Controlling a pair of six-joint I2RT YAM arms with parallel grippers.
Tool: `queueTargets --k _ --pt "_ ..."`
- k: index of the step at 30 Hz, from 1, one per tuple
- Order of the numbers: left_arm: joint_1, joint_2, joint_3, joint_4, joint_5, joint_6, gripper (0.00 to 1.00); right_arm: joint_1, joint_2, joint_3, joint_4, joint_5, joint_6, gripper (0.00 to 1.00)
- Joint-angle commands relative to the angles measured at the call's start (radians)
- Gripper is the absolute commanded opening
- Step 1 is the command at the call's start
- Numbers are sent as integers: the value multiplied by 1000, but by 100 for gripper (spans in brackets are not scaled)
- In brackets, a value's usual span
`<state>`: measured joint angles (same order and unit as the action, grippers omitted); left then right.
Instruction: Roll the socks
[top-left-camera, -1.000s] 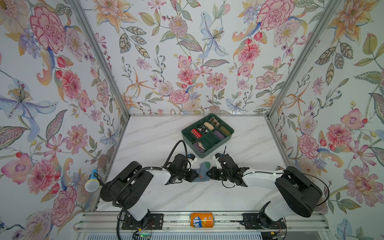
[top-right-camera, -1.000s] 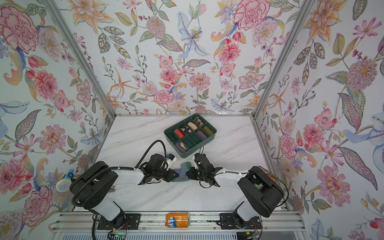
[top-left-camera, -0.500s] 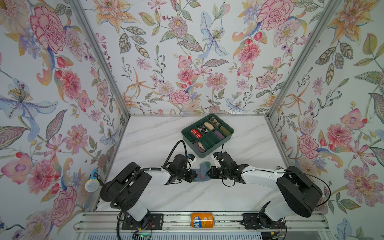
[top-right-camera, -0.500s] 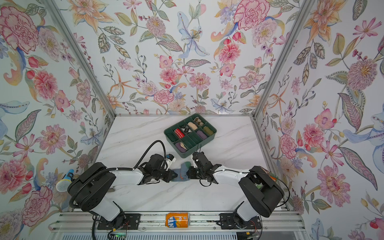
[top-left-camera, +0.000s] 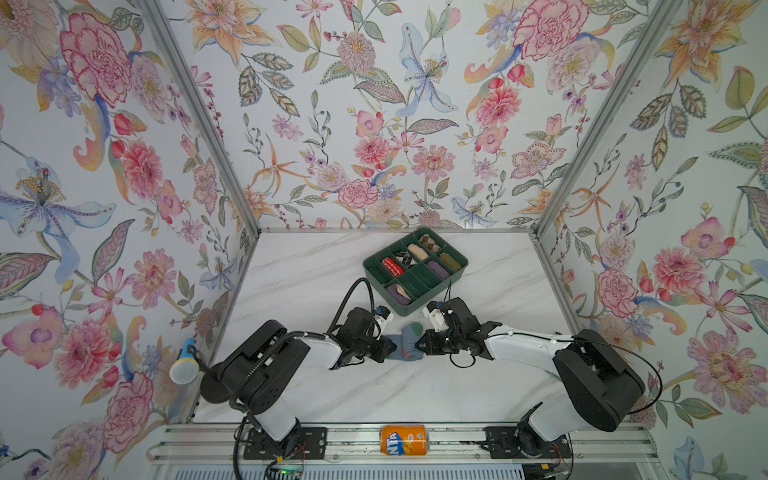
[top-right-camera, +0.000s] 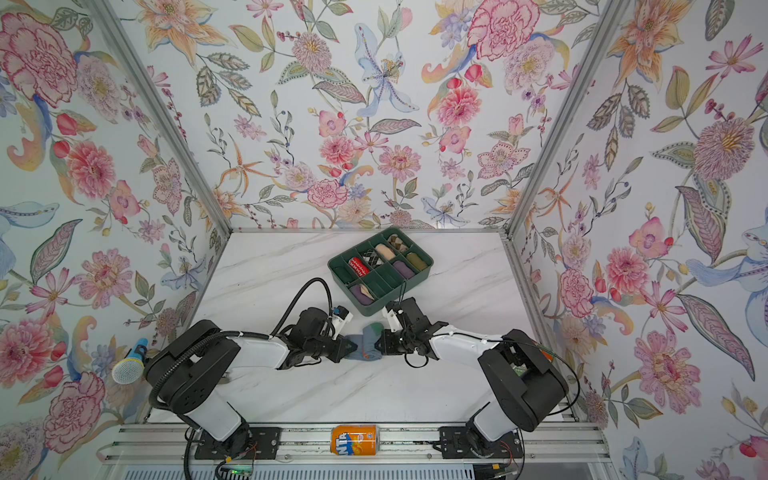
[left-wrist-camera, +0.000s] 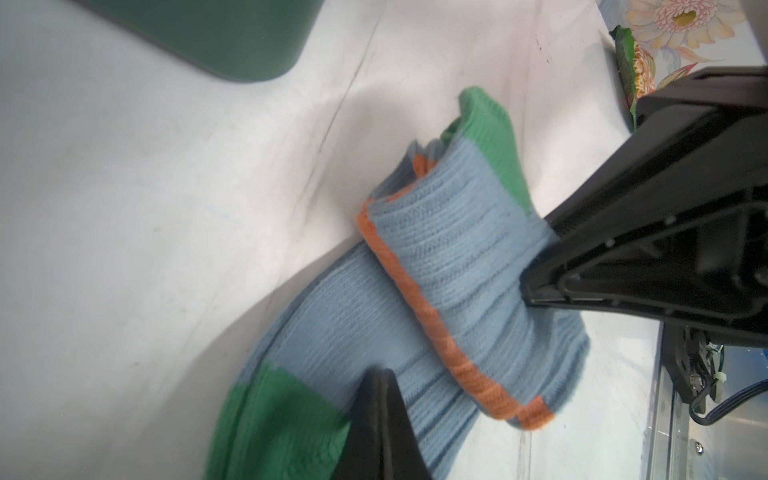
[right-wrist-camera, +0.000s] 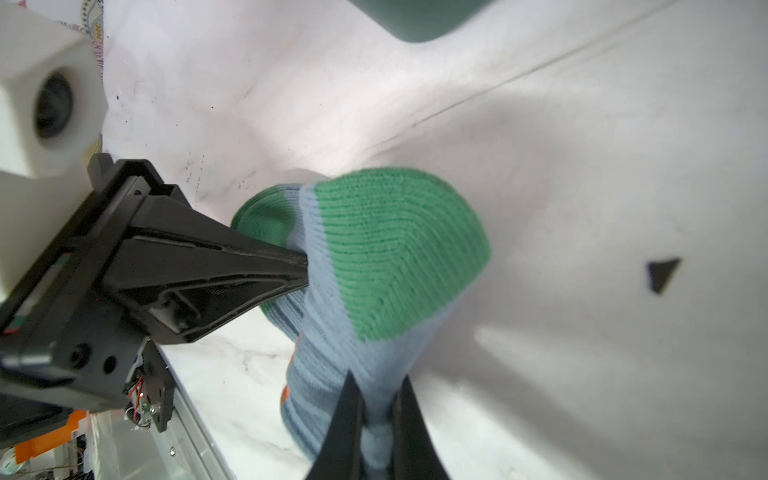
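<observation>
Black-and-white arms reach low over the bench (top-left-camera: 307, 274), meeting at lower centre of the frame; left claw (top-left-camera: 387, 347) and right claw (top-left-camera: 420, 344) both clamp the socks (top-left-camera: 405, 347), a grey-blue half-rolled bundle, green-toed, orange-cuffed.

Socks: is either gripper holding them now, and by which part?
Both. The left gripper pinches the socks on blue ribbing beside a green patch; the right gripper pinches blue ribbing on the opposite side.
</observation>
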<state>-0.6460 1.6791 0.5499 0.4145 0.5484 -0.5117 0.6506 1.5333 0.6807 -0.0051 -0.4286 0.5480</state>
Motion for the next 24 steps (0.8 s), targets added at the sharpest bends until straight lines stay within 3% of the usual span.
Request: queueTargets --k 1,11,19,24 --pt "30 78 -66 -141 -100 20 0 -34 1 15 -87 -44 -64 0" --pt "34 85 -65 -125 -81 12 0 -10 -24 88 -275 144 -106 0" --pt "29 75 -45 -140 -67 10 0 163 77 238 -447 408 -88 0" --pt "20 19 -35 -167 -69 -1 0 207 150 299 -488 453 -77 0"
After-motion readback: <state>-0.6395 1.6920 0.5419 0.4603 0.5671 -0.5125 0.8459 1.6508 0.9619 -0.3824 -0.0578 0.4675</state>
